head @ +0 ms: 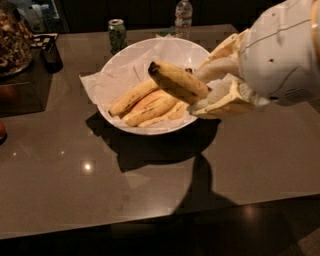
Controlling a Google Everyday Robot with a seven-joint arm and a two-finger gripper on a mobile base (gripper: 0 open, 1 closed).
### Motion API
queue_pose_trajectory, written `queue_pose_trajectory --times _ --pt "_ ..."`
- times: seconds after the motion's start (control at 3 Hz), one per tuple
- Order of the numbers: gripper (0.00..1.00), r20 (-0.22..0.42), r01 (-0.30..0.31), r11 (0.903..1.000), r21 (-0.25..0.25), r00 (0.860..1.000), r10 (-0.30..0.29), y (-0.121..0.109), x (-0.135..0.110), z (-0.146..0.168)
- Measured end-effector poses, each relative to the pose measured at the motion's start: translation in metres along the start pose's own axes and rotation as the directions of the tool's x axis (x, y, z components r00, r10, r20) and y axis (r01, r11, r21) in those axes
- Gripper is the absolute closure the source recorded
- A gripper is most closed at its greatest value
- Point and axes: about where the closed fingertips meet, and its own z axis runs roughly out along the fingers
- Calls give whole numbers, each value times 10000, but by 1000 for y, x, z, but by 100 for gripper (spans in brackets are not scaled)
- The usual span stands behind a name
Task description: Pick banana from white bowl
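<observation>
The white bowl [120, 70] stands at the table's middle back, lined with crinkled white paper, with several yellow bananas [147, 106] lying in it. My gripper [204, 90] comes in from the right over the bowl's right rim. It is shut on one plump yellow banana [177, 81] with a dark stem end pointing up and left. That banana is lifted clear above the others, over the bowl's right half.
A green can [117, 34] and a clear water bottle [183, 13] stand behind the bowl at the table's back edge. A dark cup [52, 57] and a tray of dark items [14, 47] are at the far left. The table's front edge runs along the bottom.
</observation>
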Motion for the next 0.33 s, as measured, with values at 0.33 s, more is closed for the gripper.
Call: queue_pose_trajectory --times 0.33 --pt "100 -19 213 9997 143 9998 -213 -1 -12 -6"
